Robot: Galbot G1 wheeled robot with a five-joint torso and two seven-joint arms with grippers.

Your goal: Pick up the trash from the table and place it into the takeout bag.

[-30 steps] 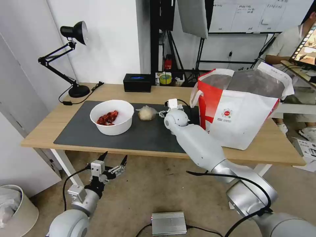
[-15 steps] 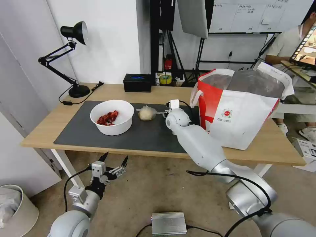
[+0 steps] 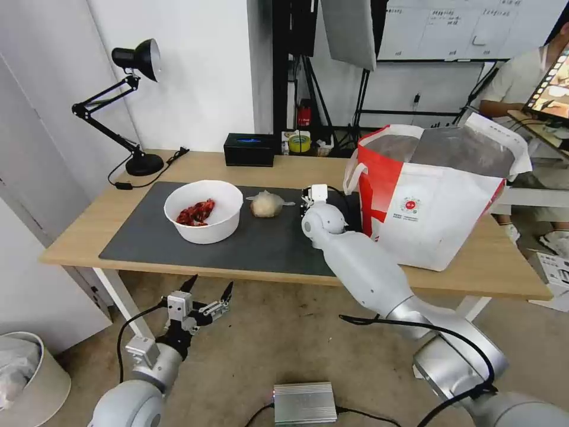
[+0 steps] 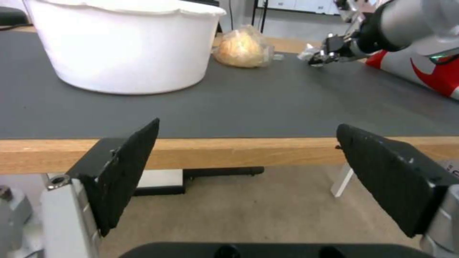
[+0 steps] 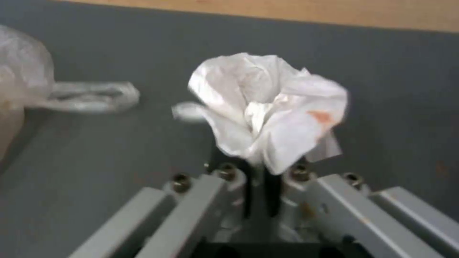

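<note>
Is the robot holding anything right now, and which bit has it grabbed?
Yes. The right gripper pinches the crumpled tissue by its lower edge, over the dark mat. The left gripper is open, holding nothing.

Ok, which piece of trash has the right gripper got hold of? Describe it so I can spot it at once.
Find the takeout bag on the table; on the dark mat beside it, the right gripper is shut on the crumpled white tissue. Unlike the clear bag with beige lump beside it and the white bowl beyond, it is wrinkled paper with a small orange stain.
</note>
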